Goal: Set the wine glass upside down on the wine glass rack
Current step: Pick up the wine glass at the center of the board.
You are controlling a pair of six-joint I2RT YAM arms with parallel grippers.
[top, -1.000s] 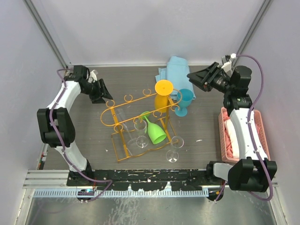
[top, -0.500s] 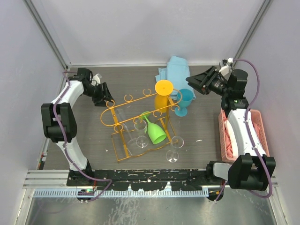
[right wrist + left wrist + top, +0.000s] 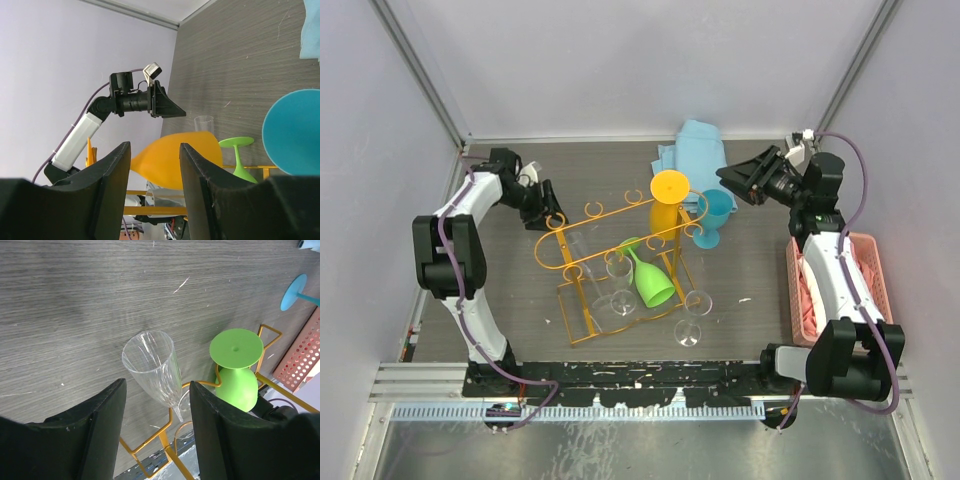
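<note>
- The wine glass rack (image 3: 582,216) stood at the middle of the table (image 3: 510,300), its long top rail running from near left to far right.
- A clear flute (image 3: 152,365) stood mouth up below the left part of the rail.
- A green glass (image 3: 648,280) hung upside down near the middle of the rack, foot uppermost. The left wrist view confirmed the flat foot on top.
- An orange glass (image 3: 668,200) sat upside down at the far right part of the rail.
- A blue glass (image 3: 713,212) was just beside the right end of the rack. I could not tell whether it hung from a loop.
- Two more clear glasses were noted: one (image 3: 620,290) inside the frame beside the green glass, and one (image 3: 691,318) at the near right corner. How they were held could not be made out.
- The left gripper (image 3: 548,205) hovered just beside the far left end of the rail, jaws apart and holding nothing.
- The right gripper (image 3: 728,178) hung at the far right, near the blue glass and above it, jaws apart and empty.
- Neither gripper touched any glass.
- A blue cloth (image 3: 692,150) lay at the far edge behind the rack. A pink basket (image 3: 875,290) stood on the right side.
</note>
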